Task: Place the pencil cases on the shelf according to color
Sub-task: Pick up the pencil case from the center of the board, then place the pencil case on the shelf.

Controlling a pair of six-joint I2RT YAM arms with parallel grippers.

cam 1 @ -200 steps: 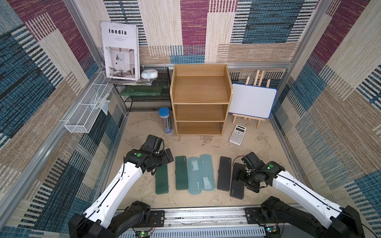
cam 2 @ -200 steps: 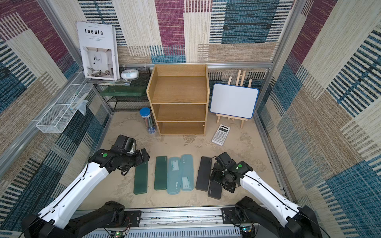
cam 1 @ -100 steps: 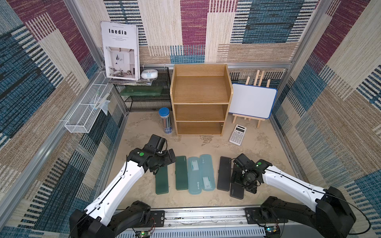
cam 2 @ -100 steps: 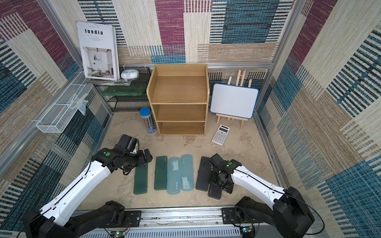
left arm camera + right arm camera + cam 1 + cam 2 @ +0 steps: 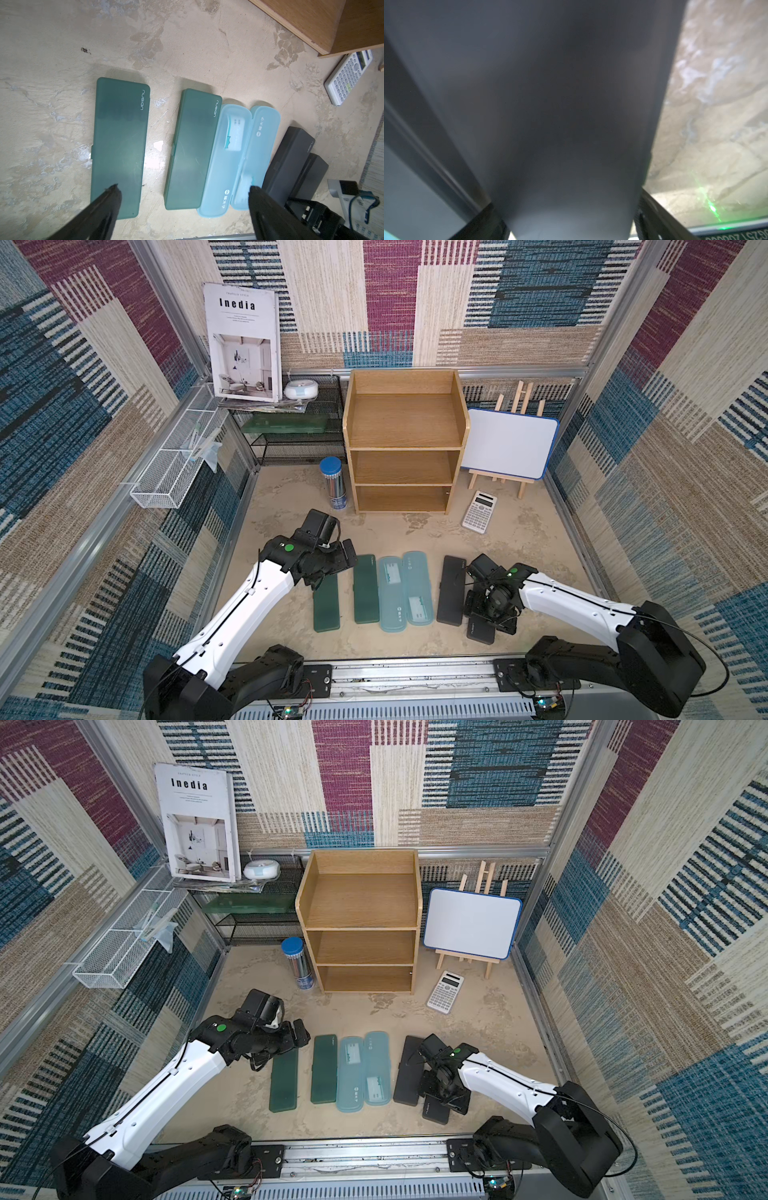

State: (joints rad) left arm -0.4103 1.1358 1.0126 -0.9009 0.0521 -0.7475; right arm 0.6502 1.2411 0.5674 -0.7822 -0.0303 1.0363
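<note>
Pencil cases (image 5: 391,597) lie flat in a row on the table (image 5: 519,556). All six are in front of the shelf (image 5: 405,423) and well apart from it. The two green cases (image 5: 366,589) are before its left side. The two blue cases (image 5: 418,593) touch each other before its middle, and the two black cases (image 5: 451,593) are before its right side. My left gripper (image 5: 182,187) hangs above the green cases, jaws spread, holding nothing. My right gripper (image 5: 566,207) is low over the outer black case (image 5: 481,630), jaws spread wide to either side of it. That case lies slightly slanted on the table.
</note>
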